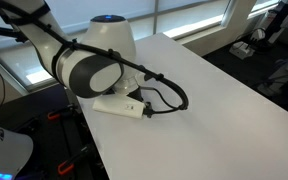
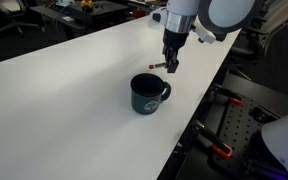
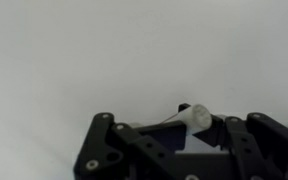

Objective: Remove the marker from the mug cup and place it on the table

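Note:
The dark mug cup (image 2: 149,93) stands upright on the white table (image 2: 69,95) near its edge. My gripper (image 2: 171,67) hangs just beyond the mug, beside its rim and low over the table. It is shut on the marker (image 2: 157,66), a short reddish-dark stick that pokes out sideways from the fingers. In the wrist view the marker's pale end (image 3: 195,117) shows clamped between the black fingers (image 3: 184,132), with bare white table (image 3: 104,50) behind. In an exterior view the arm hides the gripper, the marker and the mug; only the table (image 1: 224,100) shows.
A white box with a black cable (image 1: 122,104) hangs on the arm. The table edge (image 2: 189,125) runs close by the mug, with red clamps and a stand (image 2: 224,150) below it. Dark office clutter (image 2: 84,10) lies past the far edge.

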`<action>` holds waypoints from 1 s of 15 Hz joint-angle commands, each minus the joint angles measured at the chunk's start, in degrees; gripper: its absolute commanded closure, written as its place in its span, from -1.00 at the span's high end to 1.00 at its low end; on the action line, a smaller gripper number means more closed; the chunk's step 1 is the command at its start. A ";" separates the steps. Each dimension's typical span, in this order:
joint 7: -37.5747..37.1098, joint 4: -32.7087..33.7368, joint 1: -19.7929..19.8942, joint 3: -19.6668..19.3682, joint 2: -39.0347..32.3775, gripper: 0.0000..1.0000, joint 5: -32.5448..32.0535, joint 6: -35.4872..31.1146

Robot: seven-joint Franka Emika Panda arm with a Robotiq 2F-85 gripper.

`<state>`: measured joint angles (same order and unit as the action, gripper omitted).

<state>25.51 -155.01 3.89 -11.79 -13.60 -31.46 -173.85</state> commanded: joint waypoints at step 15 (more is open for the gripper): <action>-0.17 0.11 -0.13 -0.11 -1.08 0.05 0.01 -0.15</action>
<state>25.35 -154.90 3.76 -11.90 -14.69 -31.46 -174.00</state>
